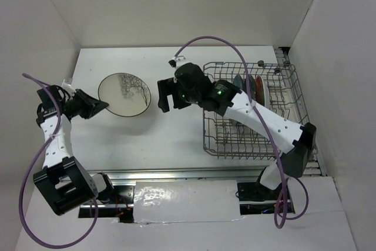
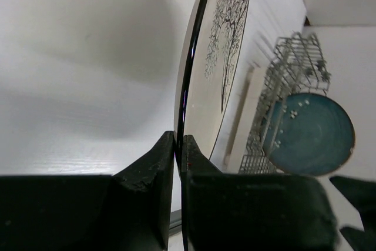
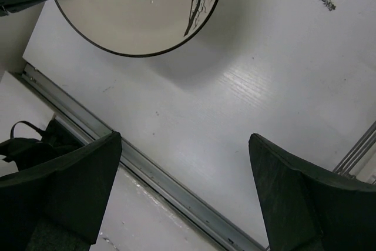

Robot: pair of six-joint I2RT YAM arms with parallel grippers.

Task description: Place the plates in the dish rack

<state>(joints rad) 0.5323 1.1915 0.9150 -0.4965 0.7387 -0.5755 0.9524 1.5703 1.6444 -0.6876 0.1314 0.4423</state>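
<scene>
Two tools: left tool [image 1: 104, 106] clenched on cream plate [image 1: 124, 95] rim; right tool [image 1: 164, 95] spread wide, empty.
Cream plate: over table [image 1: 147, 139] left side, well apart from dish rack [image 1: 294, 86].
Between: right tool; its arm crosses rack.

The white table [image 1: 164, 139] carries the dish rack [image 1: 226, 143] on its right side.
</scene>
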